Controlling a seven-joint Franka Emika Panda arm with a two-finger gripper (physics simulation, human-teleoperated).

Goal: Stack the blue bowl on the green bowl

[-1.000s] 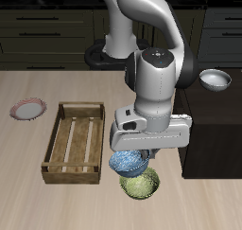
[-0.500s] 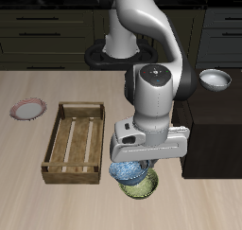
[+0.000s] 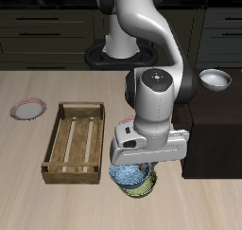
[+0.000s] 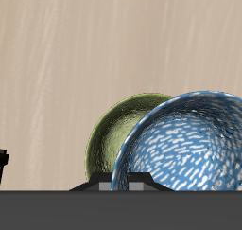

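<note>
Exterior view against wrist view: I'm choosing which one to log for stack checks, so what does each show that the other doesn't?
Only the exterior view shows the arm, the wooden crate, the pink-rimmed plate and the white-grey bowl. Both views show the bowls' mottled insides, with the blue bowl overlapping the green bowl off-centre. Both show the two bowls together on the table. Only the wrist view shows the gripper's fingertips clearly.

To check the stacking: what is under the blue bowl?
The green bowl lies under the blue bowl, which covers most of it; one side of its rim and inside shows. Whether the bowls touch cannot be seen.
</note>
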